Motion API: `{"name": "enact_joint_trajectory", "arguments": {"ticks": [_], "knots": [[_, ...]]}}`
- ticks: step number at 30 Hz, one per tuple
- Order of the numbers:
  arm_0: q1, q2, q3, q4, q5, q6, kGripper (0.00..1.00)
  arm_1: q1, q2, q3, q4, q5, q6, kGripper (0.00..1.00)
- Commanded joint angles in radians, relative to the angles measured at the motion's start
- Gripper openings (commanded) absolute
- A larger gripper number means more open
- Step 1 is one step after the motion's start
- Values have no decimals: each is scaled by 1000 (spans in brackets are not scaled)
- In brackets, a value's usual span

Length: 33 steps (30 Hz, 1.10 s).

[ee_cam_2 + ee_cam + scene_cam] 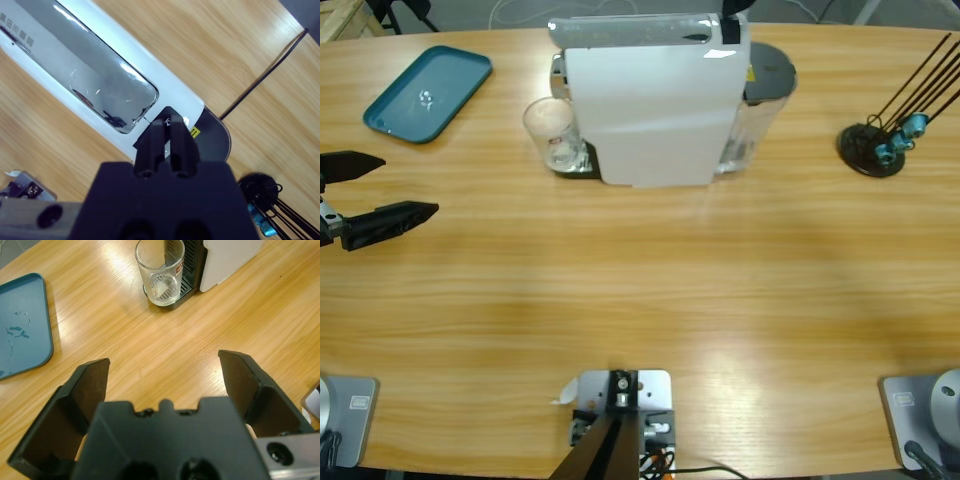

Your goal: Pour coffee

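Left hand gapes wide, holding nothing.

A robotics lab or test workspace with a kitchen-style setup. A long wooden table holds a white coffee machine, a clear glass tumbler, a teal tray and a black wire stand. Cables lie on grey floor beyond the table's far edge.

glass tumbler at white coffee machine, teal tray
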Motion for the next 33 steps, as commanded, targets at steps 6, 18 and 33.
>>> {"name": "enact_joint_trajectory", "arguments": {"ticks": [6,18,33], "knots": [[-5,32,7,-6,-8,-11,945,5,20,168,-81,-4,6,0],[-5,32,6,-6,-12,-11,972,5,-71,42,-13,7,5,625],[-5,34,6,-7,-23,-10,1000,5,-220,148,6,18,22,881]]}}
